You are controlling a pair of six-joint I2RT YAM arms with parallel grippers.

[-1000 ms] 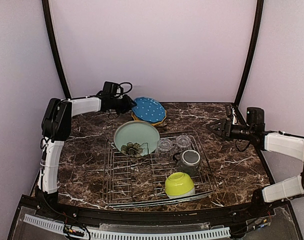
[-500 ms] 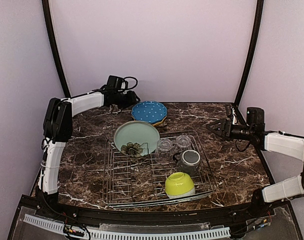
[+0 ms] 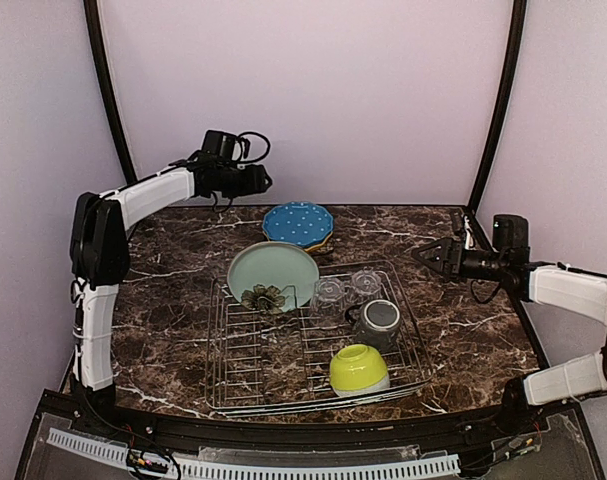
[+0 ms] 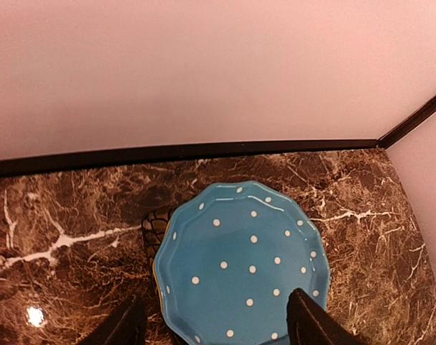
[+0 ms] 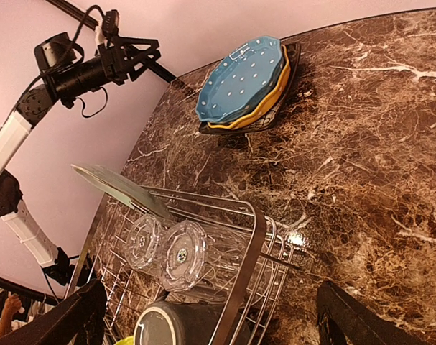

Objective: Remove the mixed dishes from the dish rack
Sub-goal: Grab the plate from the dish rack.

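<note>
Partly done: dotted blue plate (image 3: pixel 297 222) is stacked on yellow plate (image 5: pixel 261 111) & black plate (image 4: pixel 154 230) on bench (image 3: pixel 463 330), behind dish rack (image 3: pixel 313 404). To be unloaded yet from rack: teal plate (image 3: pixel 273 270), 2 glasses (image 3: pixel 329 291), mug (image 3: pixel 379 320), bowl (image 3: pixel 359 368). Left pincer (image 3: pixel 266 182) is held raised behind rack, spread, empty; right pincer (image 3: pixel 420 255), right of rack, wide apart, empty.

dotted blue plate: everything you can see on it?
The dotted blue plate looks like glazed ceramic: blue with white dots and a scalloped, many-sided rim. It lies face up atop a yellow plate and a black patterned plate, on the marble table behind the dish rack. Nothing grips it; the left gripper hangs open above.
</note>
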